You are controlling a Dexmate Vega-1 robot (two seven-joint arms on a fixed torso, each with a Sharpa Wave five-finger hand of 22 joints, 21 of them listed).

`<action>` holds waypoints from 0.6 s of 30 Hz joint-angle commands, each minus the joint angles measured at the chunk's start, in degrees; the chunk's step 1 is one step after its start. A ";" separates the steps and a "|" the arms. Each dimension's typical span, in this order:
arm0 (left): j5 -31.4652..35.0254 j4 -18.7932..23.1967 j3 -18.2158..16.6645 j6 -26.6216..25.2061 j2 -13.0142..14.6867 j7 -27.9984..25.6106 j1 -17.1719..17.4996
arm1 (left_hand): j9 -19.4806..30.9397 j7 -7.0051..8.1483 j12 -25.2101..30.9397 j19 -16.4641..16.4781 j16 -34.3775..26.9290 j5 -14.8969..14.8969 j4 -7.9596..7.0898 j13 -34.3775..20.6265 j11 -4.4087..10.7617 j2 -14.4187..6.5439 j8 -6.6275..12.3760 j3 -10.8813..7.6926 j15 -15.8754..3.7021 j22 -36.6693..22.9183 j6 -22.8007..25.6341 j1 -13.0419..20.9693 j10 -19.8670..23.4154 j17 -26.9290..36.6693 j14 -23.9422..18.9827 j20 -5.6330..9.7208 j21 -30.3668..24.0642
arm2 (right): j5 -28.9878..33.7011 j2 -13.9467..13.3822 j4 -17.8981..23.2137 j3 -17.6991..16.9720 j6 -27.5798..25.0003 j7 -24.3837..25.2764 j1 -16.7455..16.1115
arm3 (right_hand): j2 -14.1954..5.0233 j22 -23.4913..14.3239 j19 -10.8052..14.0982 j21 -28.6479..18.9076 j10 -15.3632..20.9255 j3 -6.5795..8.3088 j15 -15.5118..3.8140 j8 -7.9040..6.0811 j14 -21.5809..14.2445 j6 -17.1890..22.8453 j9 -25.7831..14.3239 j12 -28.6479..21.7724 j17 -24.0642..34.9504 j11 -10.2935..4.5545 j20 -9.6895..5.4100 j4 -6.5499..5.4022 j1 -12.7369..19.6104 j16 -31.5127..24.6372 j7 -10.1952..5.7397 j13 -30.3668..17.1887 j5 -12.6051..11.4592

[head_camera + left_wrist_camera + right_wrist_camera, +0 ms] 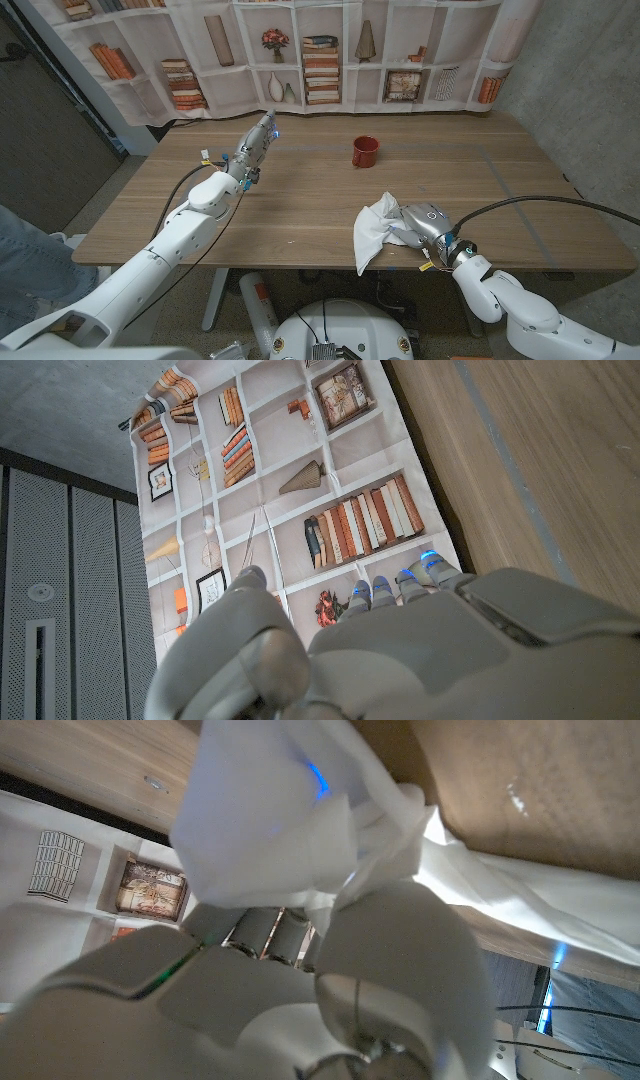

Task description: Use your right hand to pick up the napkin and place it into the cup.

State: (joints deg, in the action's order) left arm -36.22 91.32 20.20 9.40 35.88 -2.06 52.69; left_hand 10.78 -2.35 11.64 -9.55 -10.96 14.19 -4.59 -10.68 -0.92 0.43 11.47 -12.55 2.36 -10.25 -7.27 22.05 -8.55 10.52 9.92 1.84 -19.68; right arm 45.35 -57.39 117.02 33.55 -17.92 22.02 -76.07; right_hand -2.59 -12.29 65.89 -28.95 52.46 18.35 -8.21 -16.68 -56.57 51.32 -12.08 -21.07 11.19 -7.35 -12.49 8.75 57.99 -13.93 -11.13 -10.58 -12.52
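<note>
A white napkin (373, 232) hangs crumpled from my right hand (418, 224) near the table's front edge, right of centre. The hand grips the cloth, and a long fold droops down past the edge. In the right wrist view the napkin (270, 820) bunches over my fingers (262, 932) and trails off across the wood. A small red cup (364, 151) stands upright in the far middle of the table, well beyond the napkin. My left hand (257, 140) is held up over the far left part of the table with its fingers extended and nothing in it.
A printed bookshelf backdrop (300, 50) hangs behind the wooden table (300, 200). A cable (540, 203) loops over the table's right side to my right arm. Bare wood lies between the napkin and the cup.
</note>
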 commanded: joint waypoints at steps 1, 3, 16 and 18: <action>-0.29 -1.82 0.36 0.33 -0.71 1.08 -1.12 | 0.17 0.04 -0.03 -5.52 0.03 -0.10 -0.01 -0.14 0.12 -0.54 -0.12 -0.01 0.14 -0.32 -0.35 -0.03 -0.20 0.20 1.30 -0.24 0.06 | 0.09 0.06 1.64 -1.61 -0.14 1.82 -0.38 | -1.23 -0.13 0.68 -1.04 2.22 0.84 -5.02 0.13 -2.26 1.64 -0.22 -0.05 0.06 -0.54 -0.22 0.14 2.24 0.01 0.20 -0.12 0.59; -0.28 -2.05 0.44 0.39 -0.83 1.19 -1.30 | 0.17 0.03 -0.05 -5.51 0.03 -0.11 -0.01 -0.14 0.04 -0.56 -0.11 0.01 0.21 -0.33 -0.34 -0.01 -0.25 0.21 1.31 -0.28 0.09 | -0.08 -0.03 1.86 -1.99 -0.23 1.99 -0.56 | -1.76 -0.22 0.83 -1.60 3.15 1.11 -5.10 0.16 -3.56 2.29 -0.25 0.08 0.07 -0.84 -0.26 0.23 3.15 0.01 0.55 -0.12 0.92; -0.31 -2.65 0.56 0.47 -1.08 1.38 -1.74 | 0.17 -0.01 -0.01 -5.41 0.00 -0.18 0.02 -0.14 0.16 -0.65 -0.11 0.07 0.22 -0.34 -0.35 0.05 -0.21 0.21 1.28 -0.29 0.24 | -0.35 -0.84 3.77 -4.03 -0.84 2.00 -1.34 | -2.55 -0.43 1.52 -3.11 5.06 1.49 -4.98 0.29 -5.80 3.55 -0.27 0.39 -0.05 -0.82 -0.34 0.20 4.62 0.38 1.07 -0.14 1.60; -0.34 -2.73 0.56 0.47 -1.09 1.39 -1.73 | 0.17 0.02 -0.01 -5.39 0.01 -0.19 0.03 -0.14 0.11 -0.66 -0.11 0.08 0.22 -0.34 -0.34 0.07 -0.20 0.21 1.30 -0.30 0.27 | -0.24 -0.96 4.07 -4.29 -1.00 1.91 -1.42 | -2.56 -0.45 1.58 -3.22 5.06 1.48 -4.95 0.31 -5.88 3.61 -0.27 0.46 -0.06 -0.80 -0.34 0.18 4.65 0.44 1.05 -0.14 1.64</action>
State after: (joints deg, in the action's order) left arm -36.42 89.22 20.62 9.76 35.03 -0.91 51.30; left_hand 10.78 -2.35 11.64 -9.55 -10.96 14.19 -4.59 -10.68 -0.92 0.43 11.47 -12.55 2.36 -10.25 -7.26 22.05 -8.54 10.52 9.92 1.84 -19.46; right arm 45.22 -57.78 119.53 30.88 -18.18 23.84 -76.95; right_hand -4.98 -12.62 67.11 -31.60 56.92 19.53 -10.87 -16.40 -61.88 54.29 -12.15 -20.62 11.17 -8.18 -12.90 9.04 61.89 -13.54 -10.01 -10.55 -11.19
